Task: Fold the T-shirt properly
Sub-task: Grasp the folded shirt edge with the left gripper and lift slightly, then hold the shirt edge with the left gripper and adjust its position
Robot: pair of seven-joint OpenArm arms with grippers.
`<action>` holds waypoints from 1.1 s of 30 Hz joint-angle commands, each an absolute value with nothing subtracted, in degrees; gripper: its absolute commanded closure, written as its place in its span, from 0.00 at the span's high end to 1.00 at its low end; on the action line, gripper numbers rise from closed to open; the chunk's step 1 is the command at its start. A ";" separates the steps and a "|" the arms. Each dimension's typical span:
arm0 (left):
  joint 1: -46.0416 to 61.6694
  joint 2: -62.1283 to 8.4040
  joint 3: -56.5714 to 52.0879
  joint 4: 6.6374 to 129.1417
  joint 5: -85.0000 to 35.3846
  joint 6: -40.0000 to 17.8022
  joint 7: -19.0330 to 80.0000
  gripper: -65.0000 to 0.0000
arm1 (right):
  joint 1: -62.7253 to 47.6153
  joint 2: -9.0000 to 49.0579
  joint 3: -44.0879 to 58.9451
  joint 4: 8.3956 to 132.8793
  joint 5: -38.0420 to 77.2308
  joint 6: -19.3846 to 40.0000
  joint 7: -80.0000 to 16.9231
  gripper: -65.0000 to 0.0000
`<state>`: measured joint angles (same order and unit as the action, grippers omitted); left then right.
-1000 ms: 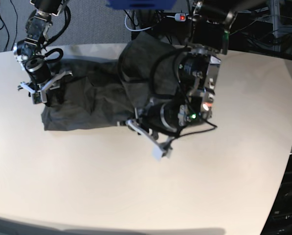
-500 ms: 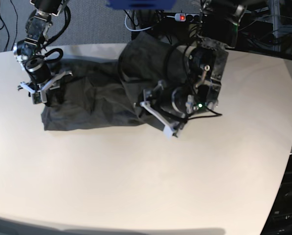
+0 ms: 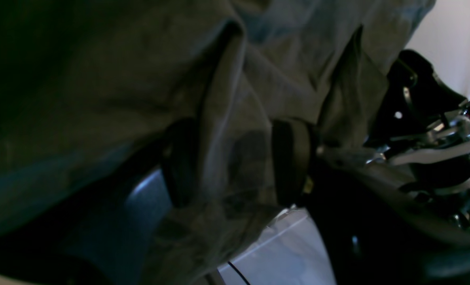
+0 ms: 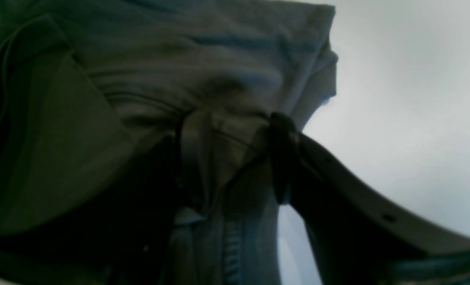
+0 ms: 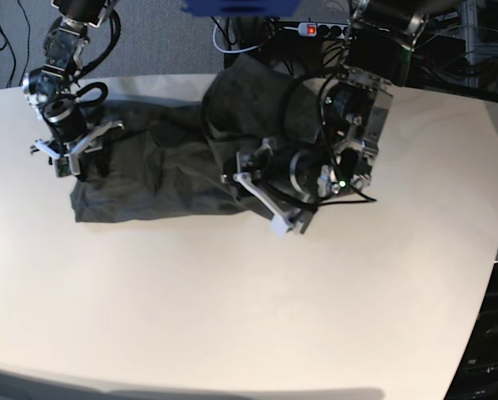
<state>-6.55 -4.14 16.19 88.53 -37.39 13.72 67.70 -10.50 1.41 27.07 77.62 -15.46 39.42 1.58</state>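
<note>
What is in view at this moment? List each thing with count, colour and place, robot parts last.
T-shirt: one, dark grey, rumpled across the far half of the table, partly folded over.
Table: one, pale beige, fills most of the base view.
Power strip: one, with a red switch, behind the table's far edge.
Cables: several, dark, on the floor behind the table.
Right gripper: one, black and silver, at the shirt's edge with fabric between its fingers.
Left gripper: one, black with pale fingers, jaws apart around a shirt fold.

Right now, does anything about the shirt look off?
Yes. The shirt lies bunched and creased, not flat, with one part draped up over the far table edge by the left gripper.
</note>
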 commanded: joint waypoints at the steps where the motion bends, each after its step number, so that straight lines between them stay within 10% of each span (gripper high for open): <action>1: -7.69 -4.35 16.22 89.36 -38.20 13.58 67.47 0.48 | -11.03 1.63 27.12 77.49 -18.59 40.00 -2.77 0.37; 33: -8.92 -5.49 19.38 86.02 -38.11 13.67 66.95 0.48 | -11.38 1.63 27.12 77.49 -18.51 40.00 -2.77 0.37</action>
